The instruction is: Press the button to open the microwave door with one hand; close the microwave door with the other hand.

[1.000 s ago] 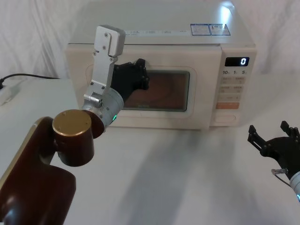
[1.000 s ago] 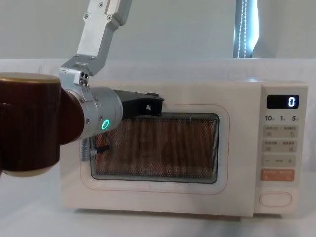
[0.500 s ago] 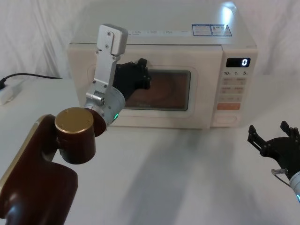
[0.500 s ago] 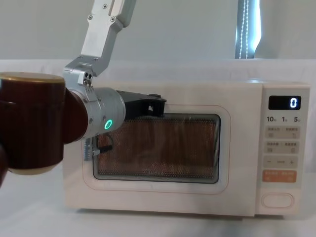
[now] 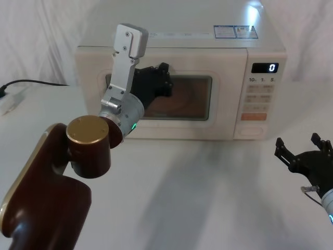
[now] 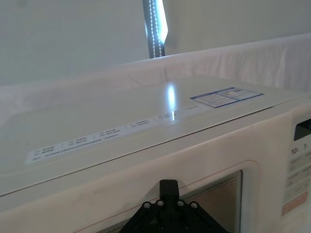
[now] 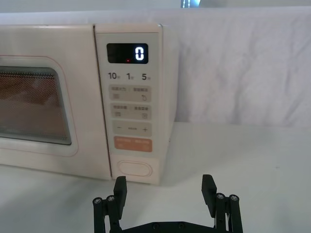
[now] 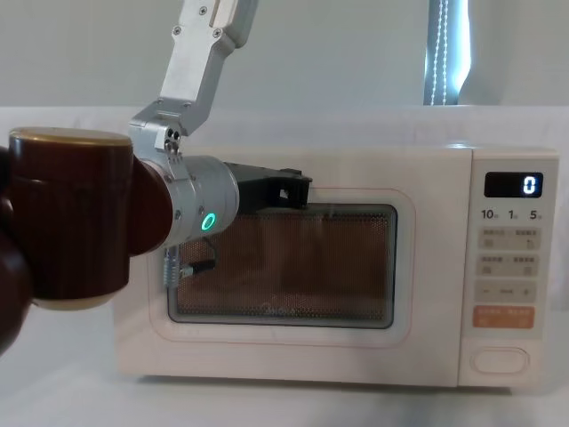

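Looks basically done: the microwave door [image 5: 156, 99] sits flush shut, with my left gripper [image 5: 158, 83] up against its window; can't tell if those fingers are open or closed. My right gripper [image 7: 165, 194] hangs open, near the button [image 7: 134, 168]. The right wrist view shows that button up close; the left wrist view gets the microwave top [image 6: 121, 121].

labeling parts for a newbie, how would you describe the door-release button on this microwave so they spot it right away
Find the cream microwave on the table and look at the control panel to the right of its window. Go down past the lit display and the orange key to the lowest key. That is the button: a wide, plain cream pill shape with no lettering.
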{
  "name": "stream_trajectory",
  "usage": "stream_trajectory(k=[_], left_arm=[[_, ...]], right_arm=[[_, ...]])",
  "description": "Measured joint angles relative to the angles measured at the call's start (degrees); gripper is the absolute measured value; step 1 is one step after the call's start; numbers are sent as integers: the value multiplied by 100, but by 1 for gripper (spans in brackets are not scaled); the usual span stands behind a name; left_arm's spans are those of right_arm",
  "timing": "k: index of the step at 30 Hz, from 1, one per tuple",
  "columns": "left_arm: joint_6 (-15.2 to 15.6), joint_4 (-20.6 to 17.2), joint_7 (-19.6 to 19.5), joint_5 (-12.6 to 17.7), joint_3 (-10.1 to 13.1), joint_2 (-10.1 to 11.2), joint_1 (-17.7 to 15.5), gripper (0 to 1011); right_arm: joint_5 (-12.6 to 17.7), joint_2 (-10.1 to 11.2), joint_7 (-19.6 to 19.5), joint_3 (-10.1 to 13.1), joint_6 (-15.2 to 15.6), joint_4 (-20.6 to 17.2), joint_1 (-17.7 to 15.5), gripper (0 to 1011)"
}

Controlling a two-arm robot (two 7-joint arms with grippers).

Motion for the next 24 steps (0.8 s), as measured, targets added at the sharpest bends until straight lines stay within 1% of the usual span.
stream_trajectory(k=[12, 16, 21, 23, 24], left_arm=[[3, 10, 8, 11, 1, -26, -8, 0], [11, -52, 32, 3, -27, -29, 52, 0], [74, -304, 29, -70, -68, -23, 203, 0], [118, -456, 8, -118, -79, -4, 295, 0], [146, -594, -12, -153, -86, 20, 379, 0]], right_arm=[[0, 0, 0, 0, 0, 0, 0, 1000], [0, 0, 0, 0, 0, 0, 0, 1000], [0, 0, 0, 0, 0, 0, 0, 1000], [0, 0, 0, 0, 0, 0, 0, 1000], [0, 0, 0, 0, 0, 0, 0, 1000]])
